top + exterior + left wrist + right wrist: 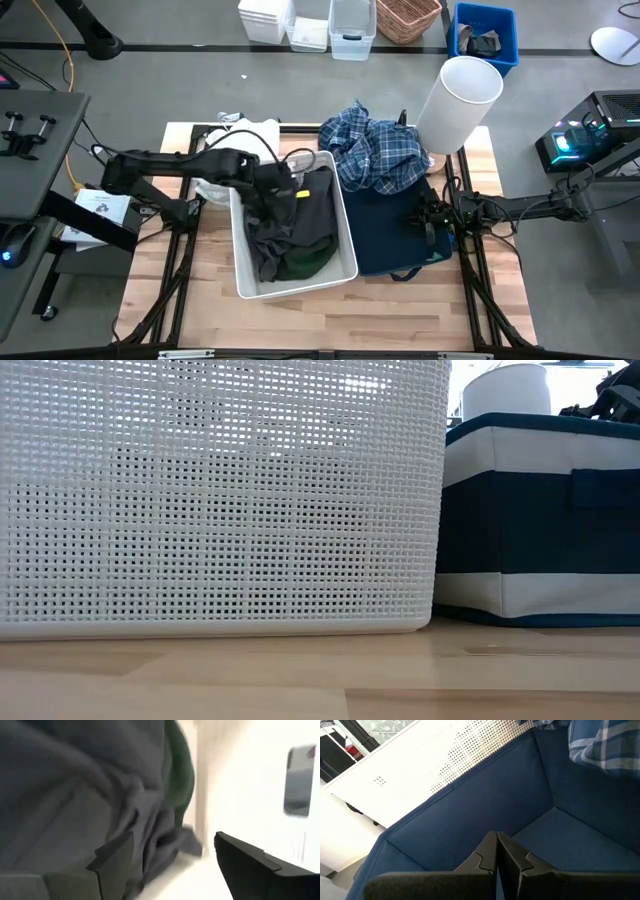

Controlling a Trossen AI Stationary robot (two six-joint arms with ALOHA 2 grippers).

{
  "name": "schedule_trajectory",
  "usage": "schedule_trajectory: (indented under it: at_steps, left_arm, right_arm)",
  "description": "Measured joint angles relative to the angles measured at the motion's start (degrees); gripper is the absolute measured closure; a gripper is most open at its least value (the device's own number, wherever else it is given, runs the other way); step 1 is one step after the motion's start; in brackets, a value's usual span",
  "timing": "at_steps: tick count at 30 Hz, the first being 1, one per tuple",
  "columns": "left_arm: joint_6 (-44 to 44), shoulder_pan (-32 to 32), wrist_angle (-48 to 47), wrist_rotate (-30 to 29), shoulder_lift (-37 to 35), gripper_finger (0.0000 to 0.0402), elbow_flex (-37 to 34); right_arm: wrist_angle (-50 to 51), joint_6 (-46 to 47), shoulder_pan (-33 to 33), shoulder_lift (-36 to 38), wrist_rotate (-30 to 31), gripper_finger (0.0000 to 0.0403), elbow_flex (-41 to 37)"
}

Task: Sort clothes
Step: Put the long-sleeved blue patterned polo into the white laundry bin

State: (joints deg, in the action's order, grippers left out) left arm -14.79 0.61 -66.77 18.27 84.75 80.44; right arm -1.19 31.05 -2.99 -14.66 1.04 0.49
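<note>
A white plastic bin (245, 280) stands at the table's middle and holds a dark grey garment (300, 215) and a dark green one (305, 262). My left gripper (272, 200) is open and reaches down into this bin, over the grey garment (65, 795), with the green one (181, 770) beyond. A navy blue bin (395, 235) stands to the right. The blue-and-white plaid shirt (375, 150) lies heaped over its far end. My right gripper (497, 851) is shut and empty inside the navy bin (485, 795), near its right wall. White garments (240, 135) lie behind the white bin. My left gripper is open over the dark grey garment. One finger (115, 860) stands against the garment's folds, coming from above. I cannot tell whether it touches the cloth. The other finger (250, 865) stands free beside the bin's white wall (240, 780).
A tall white cylinder (460, 100) stands at the table's far right corner. Beyond the table, on the floor, are white tubs (350, 25), a wicker basket (405, 18) and a blue crate (485, 35). Bare wood (330, 320) lies in front of the bins.
</note>
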Motion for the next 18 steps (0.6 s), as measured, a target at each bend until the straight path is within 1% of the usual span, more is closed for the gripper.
schedule_trajectory:
  at_steps: [1, 3, 5, 7, 10, 12, 15, 18]
  left_arm:
    - [0.02, -0.67, -1.50, -1.32, -0.48, 0.0136, 0.07]
    - [0.02, -2.63, -2.82, -6.19, -2.11, 0.0136, 0.03]
    - [0.01, -5.08, -0.74, -11.12, -5.08, 0.0136, -0.52]
    - [-1.64, -7.35, 3.88, -14.29, -9.38, 0.0136, -2.53]
    - [-7.46, -10.12, 13.00, -17.81, -16.78, 0.0136, -7.34]
    - [-11.74, -12.17, 18.21, -21.35, -21.84, 0.0136, -11.20]
    - [-17.45, -15.55, 25.66, -29.04, -29.06, 0.0136, -16.70]
    - [-21.14, -18.64, 33.12, -39.11, -34.90, 0.0136, -21.46]
  right_arm:
    - [0.00, 0.00, 0.01, 0.00, -0.01, 0.0402, 0.00]
    - [0.00, 0.00, -0.01, 0.00, 0.00, 0.0402, 0.00]
    - [0.00, 0.00, -0.01, 0.00, 0.00, 0.0402, 0.00]
    - [0.00, 0.00, 0.01, 0.00, -0.02, 0.0402, -0.02]
    - [0.01, 0.00, 0.00, 0.00, -0.02, 0.0402, 0.00]
    - [0.01, 0.00, 0.01, 0.00, -0.02, 0.0402, -0.01]
    - [0.01, 0.00, 0.01, 0.00, -0.01, 0.0402, 0.00]
    - [0.00, 0.00, 0.01, 0.00, -0.02, 0.0402, 0.00]
